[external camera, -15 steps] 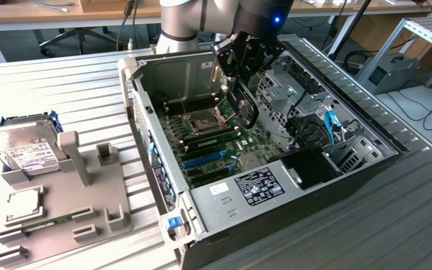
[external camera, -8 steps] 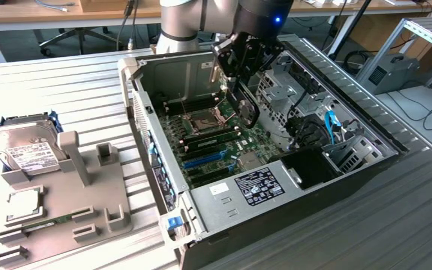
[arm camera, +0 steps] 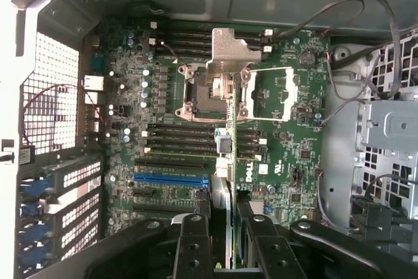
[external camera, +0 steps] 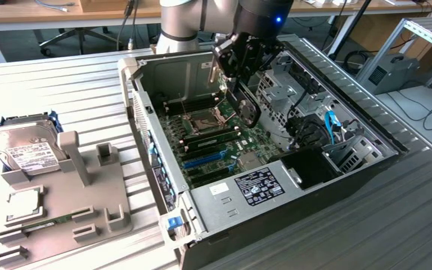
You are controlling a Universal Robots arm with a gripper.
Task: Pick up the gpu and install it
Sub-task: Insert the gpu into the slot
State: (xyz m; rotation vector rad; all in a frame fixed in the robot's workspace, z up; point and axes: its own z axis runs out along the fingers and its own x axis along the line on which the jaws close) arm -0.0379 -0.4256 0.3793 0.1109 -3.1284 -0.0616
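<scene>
Slatted metal tabletop [external camera: 58, 84] carries, in the exterior view, a grey holder [external camera: 58, 225] with a hard drive [external camera: 25, 152] at eight o'clock and an open computer case [external camera: 314, 216] at centre. At twelve o'clock the gripper [external camera: 237, 67] hangs over the motherboard [external camera: 224, 138], its fingers [arm camera: 193, 246] pinching the gpu [external camera: 244, 109] edge-down.

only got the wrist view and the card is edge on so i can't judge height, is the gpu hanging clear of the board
observer: Yes. The gripper holds the gpu hanging inside the open computer case, apparently above the motherboard, not seated.
operator: which way is the fan side turned
observer: The black fan face is turned toward the exterior camera.
operator: anything else out on the table
observer: A hard drive sits in a grey holder at the exterior view's left.
</scene>
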